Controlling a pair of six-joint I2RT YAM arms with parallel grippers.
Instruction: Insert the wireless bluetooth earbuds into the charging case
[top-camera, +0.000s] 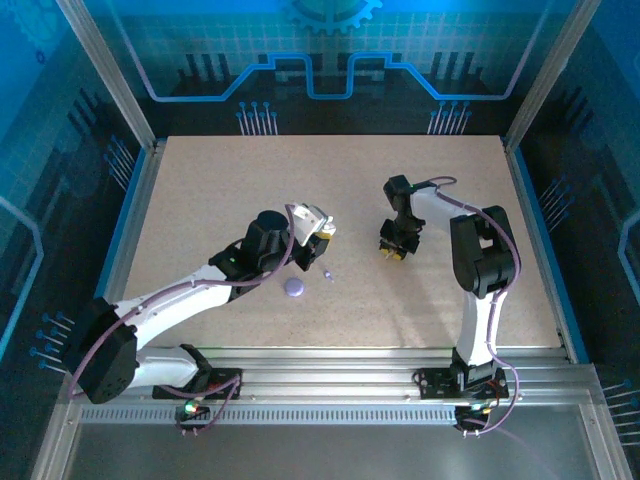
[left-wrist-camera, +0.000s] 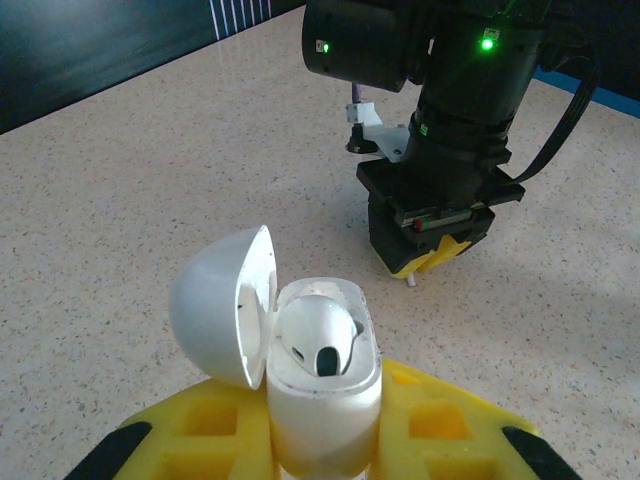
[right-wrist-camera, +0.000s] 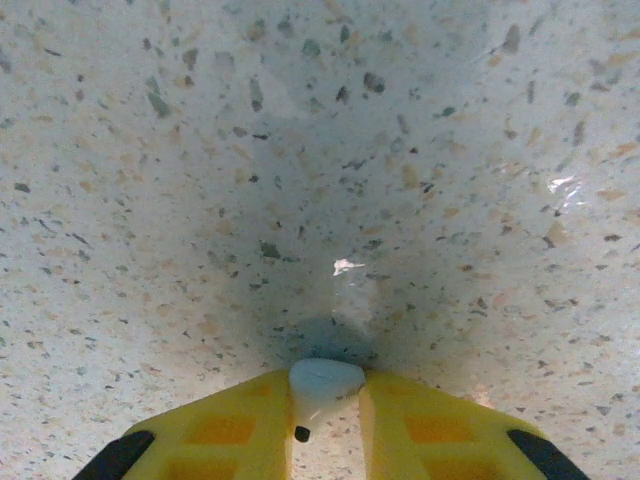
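Left end effector (left-wrist-camera: 322, 428) clamps case (left-wrist-camera: 322, 385), earbud (left-wrist-camera: 318, 335) inside; right end effector (right-wrist-camera: 325, 392) seemingly pinches earbud (right-wrist-camera: 326, 377).

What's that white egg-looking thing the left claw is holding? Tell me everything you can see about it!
That is the white charging case, smooth and glossy like plastic. It is open: its rounded lid is tipped out to the left, still joined at the side. One white earbud sits inside the bottom half. The left gripper clamps that bottom half between its yellow fingers, holding it upright.
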